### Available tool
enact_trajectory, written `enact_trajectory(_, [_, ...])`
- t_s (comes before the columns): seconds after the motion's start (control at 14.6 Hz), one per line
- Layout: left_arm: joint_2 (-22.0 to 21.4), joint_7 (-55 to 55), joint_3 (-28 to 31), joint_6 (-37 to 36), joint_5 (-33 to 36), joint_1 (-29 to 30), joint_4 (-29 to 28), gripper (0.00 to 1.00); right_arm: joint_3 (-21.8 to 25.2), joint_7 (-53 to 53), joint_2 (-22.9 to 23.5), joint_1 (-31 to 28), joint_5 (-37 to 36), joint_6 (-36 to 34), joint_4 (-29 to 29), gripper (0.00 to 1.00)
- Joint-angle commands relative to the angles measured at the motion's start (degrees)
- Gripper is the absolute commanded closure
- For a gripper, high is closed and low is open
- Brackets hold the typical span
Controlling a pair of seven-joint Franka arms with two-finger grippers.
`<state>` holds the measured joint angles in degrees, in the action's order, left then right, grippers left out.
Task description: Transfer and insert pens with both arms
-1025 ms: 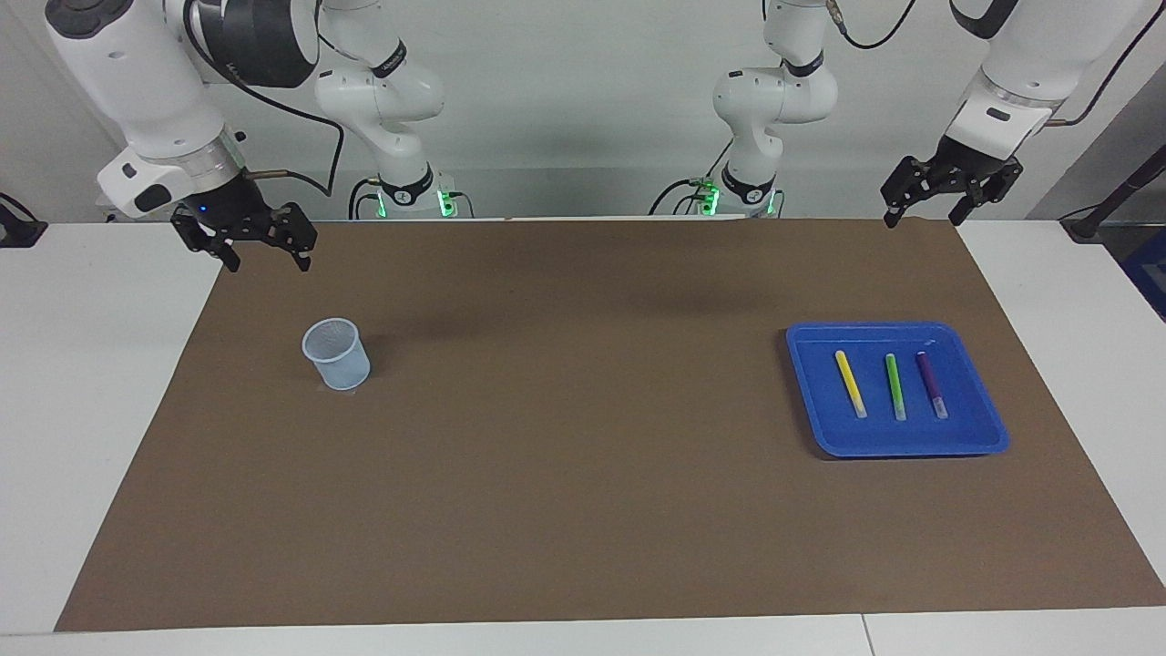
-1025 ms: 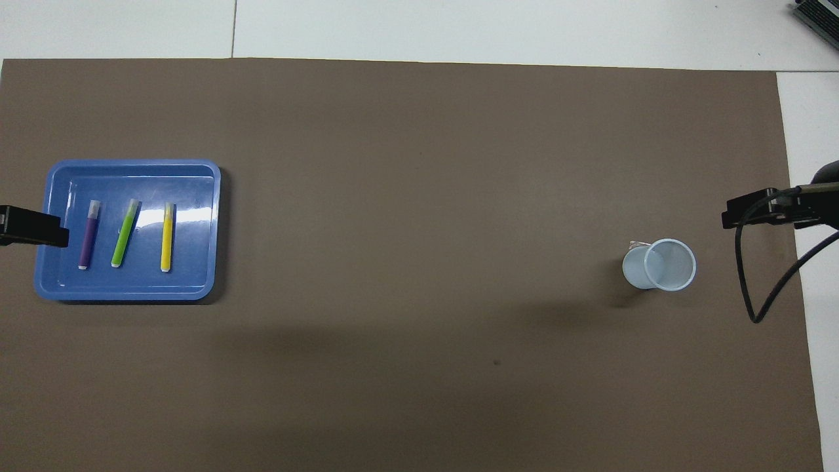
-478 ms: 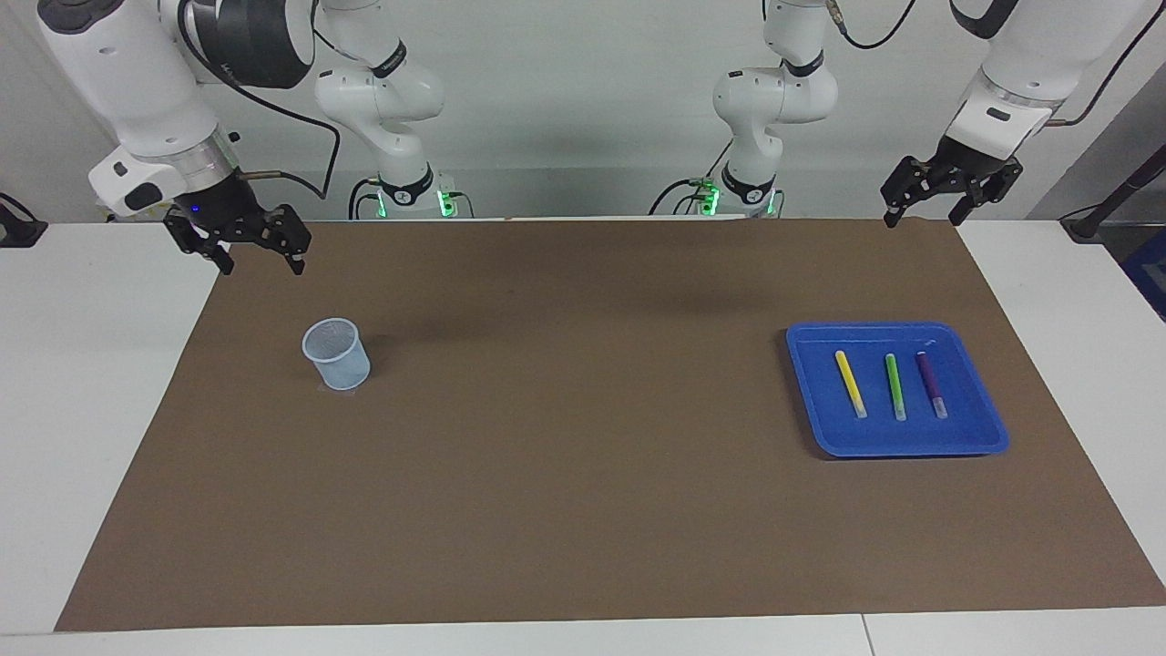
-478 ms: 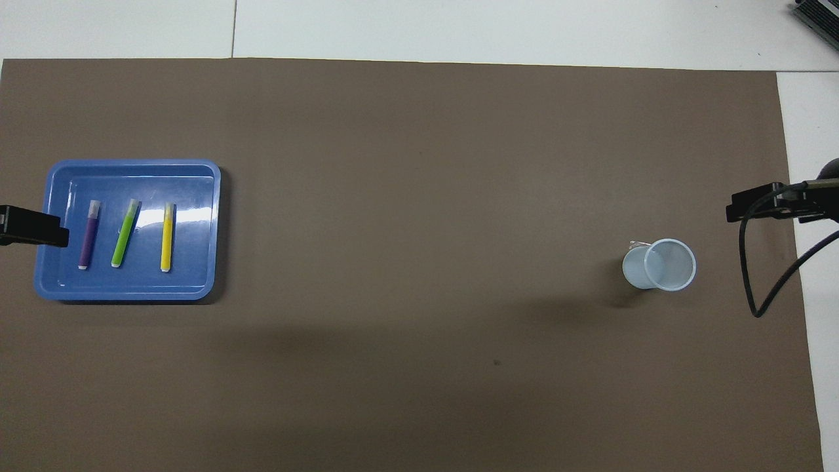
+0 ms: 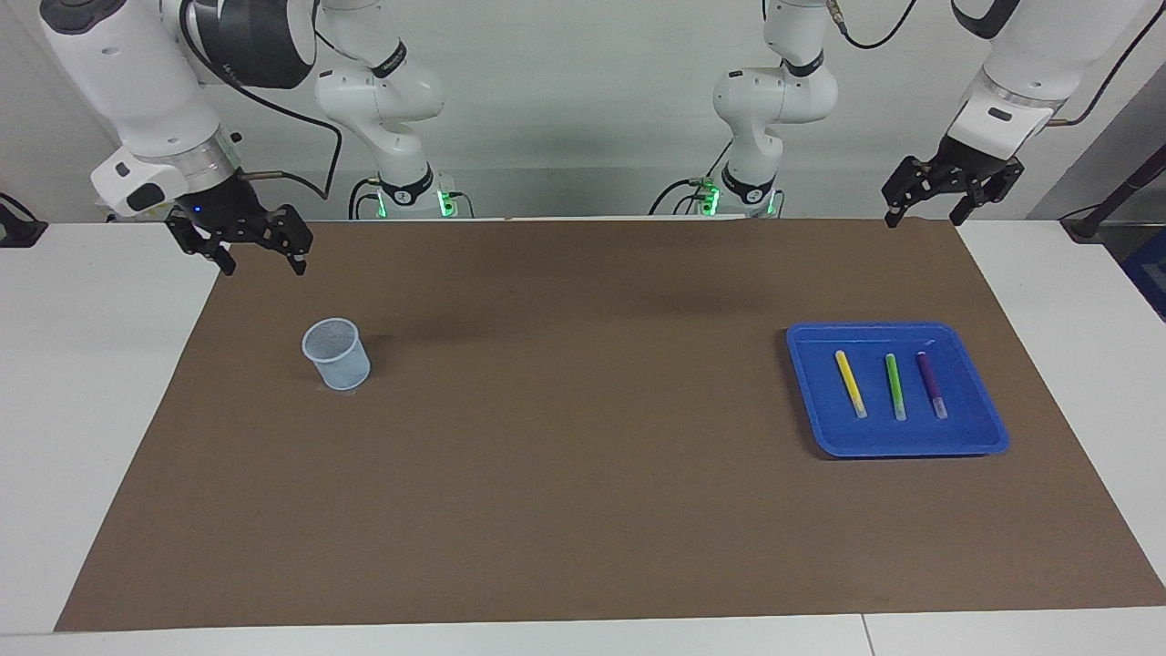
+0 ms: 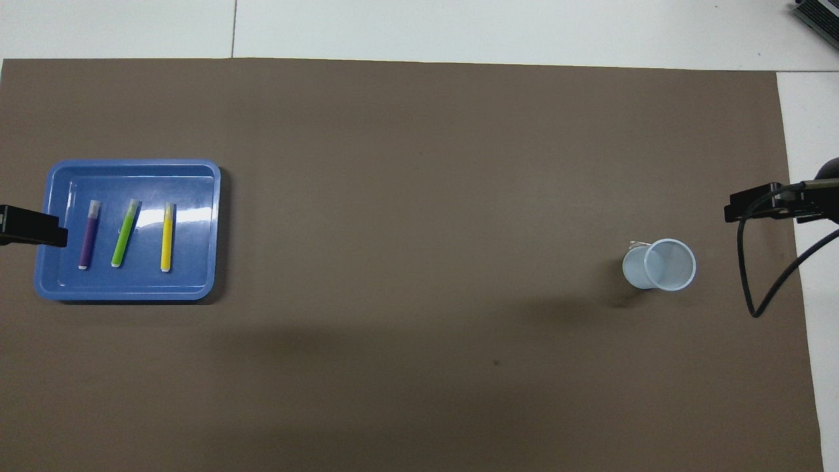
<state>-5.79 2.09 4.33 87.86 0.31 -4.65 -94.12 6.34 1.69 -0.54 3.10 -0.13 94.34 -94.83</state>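
Three pens lie side by side in a blue tray [image 5: 897,325] toward the left arm's end of the table: yellow [image 5: 851,384], green [image 5: 895,386] and purple [image 5: 931,384]. From overhead they show as purple [image 6: 88,235], green [image 6: 124,233] and yellow [image 6: 167,236]. My left gripper [image 5: 924,220] hangs open and empty in the air over the mat's edge at the left arm's end. My right gripper [image 5: 262,266] hangs open and empty over the mat's edge at the right arm's end.
A pale blue plastic cup [image 5: 337,355] stands upright on the brown mat [image 5: 583,437] toward the right arm's end, also visible from overhead [image 6: 659,265]. White tabletop borders the mat. A black cable [image 6: 763,288] loops by the right gripper.
The right gripper has barely moved and is holding still. The left gripper, pens and cup have not moved.
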Motion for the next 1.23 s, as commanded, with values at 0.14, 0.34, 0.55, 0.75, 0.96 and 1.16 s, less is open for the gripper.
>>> enact_trajectory(0.14, [0.1, 0.5, -0.2, 0.9, -0.5, 1.2, -1.2, 0.00, -0.2, 0.9, -1.2, -0.1, 1.5, 0.7, -1.5, 0.00])
enact_trajectory(0.34, [-0.3, 0.9, -0.1, 0.6, -2.0, 2.5, -1.4, 0.00, -0.3, 0.5, -1.2, -0.4, 1.5, 1.3, -2.0, 0.00])
enact_trajectory(0.55, [-0.4, 1.1, -0.1, 0.7, -2.1, 2.5, -1.9, 0.00, -0.3, 0.8, -1.5, -0.1, 1.5, 0.7, -2.1, 0.00])
enact_trajectory(0.75, [-0.4, 0.9, -0.2, 0.3, -2.1, 1.9, -1.9, 0.00, -0.5, 0.4, -1.5, 0.7, 1.7, 1.3, -2.2, 0.00])
enact_trajectory(0.96, [-0.4, 0.9, -0.2, -0.1, -2.1, 1.9, -1.9, 0.00, -0.5, 0.2, -1.5, 3.1, 1.8, 4.3, -3.2, 0.00])
enact_trajectory(1.16, [-1.8, 0.9, -0.2, 1.3, -2.1, 2.0, -4.7, 0.00, -0.5, -2.3, -2.0, 5.5, 3.0, 10.7, -5.5, 0.00])
